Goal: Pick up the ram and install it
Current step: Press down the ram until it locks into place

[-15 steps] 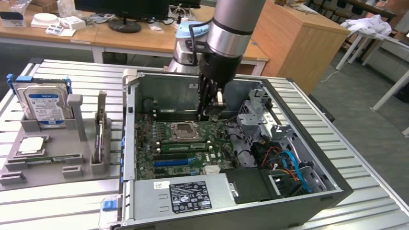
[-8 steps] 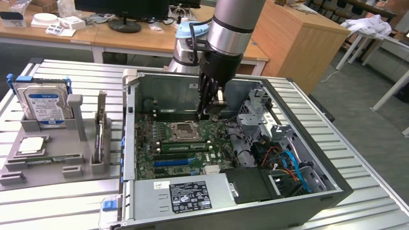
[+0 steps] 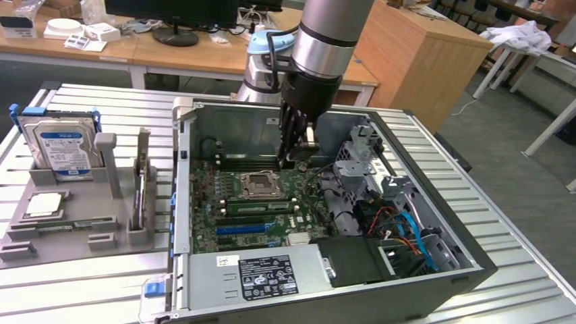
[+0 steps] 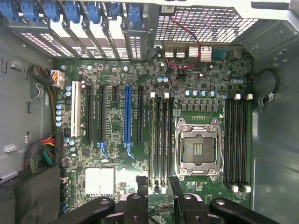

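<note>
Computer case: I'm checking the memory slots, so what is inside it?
Motherboard, empty CPU socket, memory slots and coloured cables. The gripper covers some slot ends.

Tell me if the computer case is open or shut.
Open. The computer case lies on its side with no panel over it, so the motherboard inside shows plainly from above.

My exterior camera sits high and a little back from the open computer case [image 3: 468,270], looking down at an angle across the slatted table [image 3: 81,297], with the arm [image 3: 328,40] reaching in from the far side. My wrist camera rides on that arm and faces straight down past the gripper [image 4: 157,182], close inside the case. Both views give me the motherboard [image 3: 234,223], its CPU socket [image 3: 256,182] and the memory slots [image 3: 256,207].
</note>
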